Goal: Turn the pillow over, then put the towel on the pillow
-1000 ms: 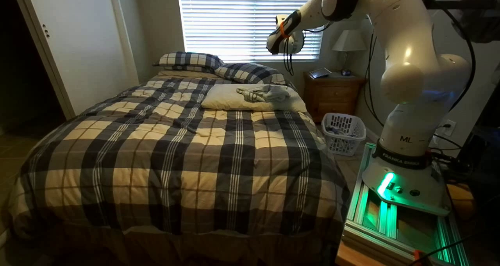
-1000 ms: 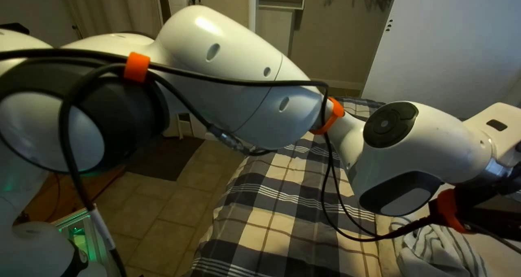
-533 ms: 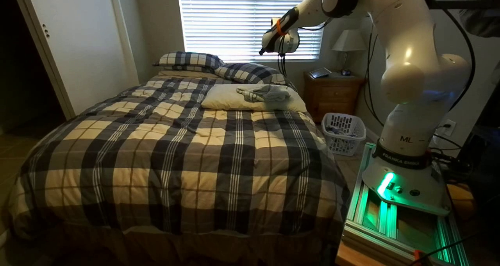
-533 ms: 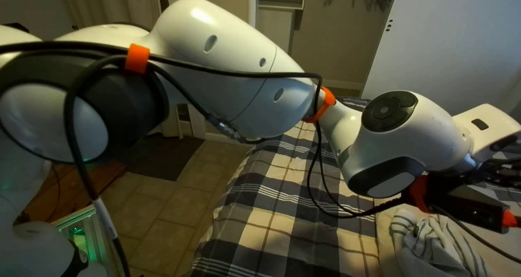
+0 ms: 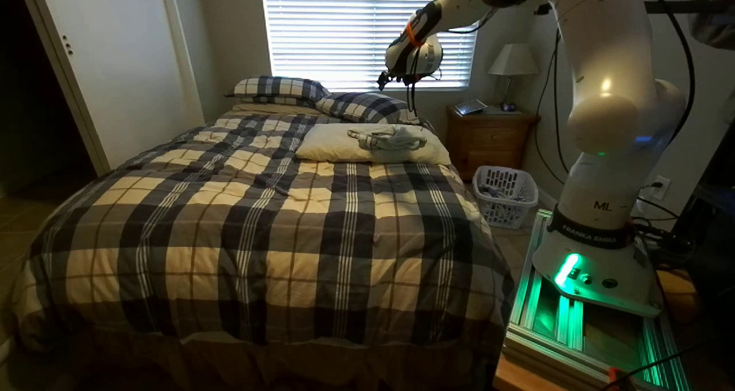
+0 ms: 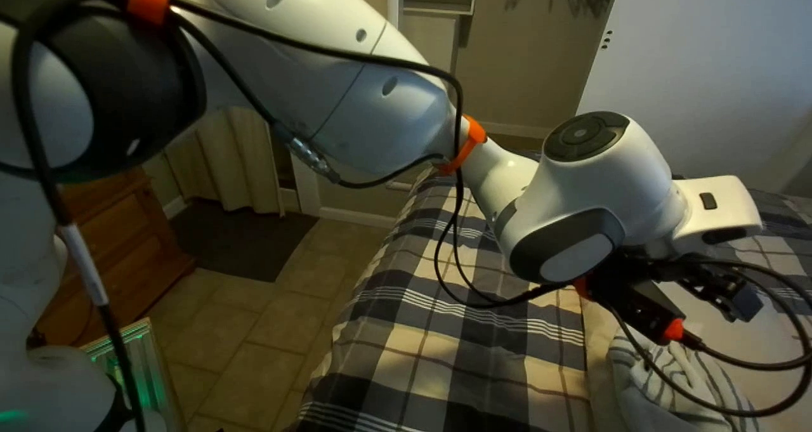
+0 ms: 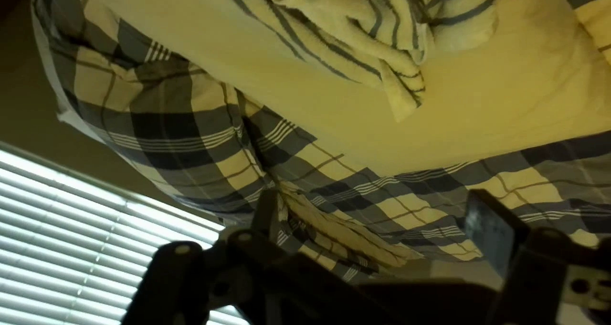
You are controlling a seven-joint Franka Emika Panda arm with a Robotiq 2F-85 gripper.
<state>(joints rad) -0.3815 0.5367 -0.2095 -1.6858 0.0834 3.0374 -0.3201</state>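
Crumpled white, dark-striped cloth towel (image 7: pixel 355 22) lies on plain white fabric pillow (image 7: pixel 468 108). Black two-fingered hand (image 7: pixel 378 213) hangs above pillow, spread apart, holding nothing. Risk: flipping pillow with towel aboard may spill it; shallow pinch may slip.

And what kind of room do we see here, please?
Most likely a bedroom: a bed with a white pillow on it, and near it a wooden nightstand carrying a lamp.
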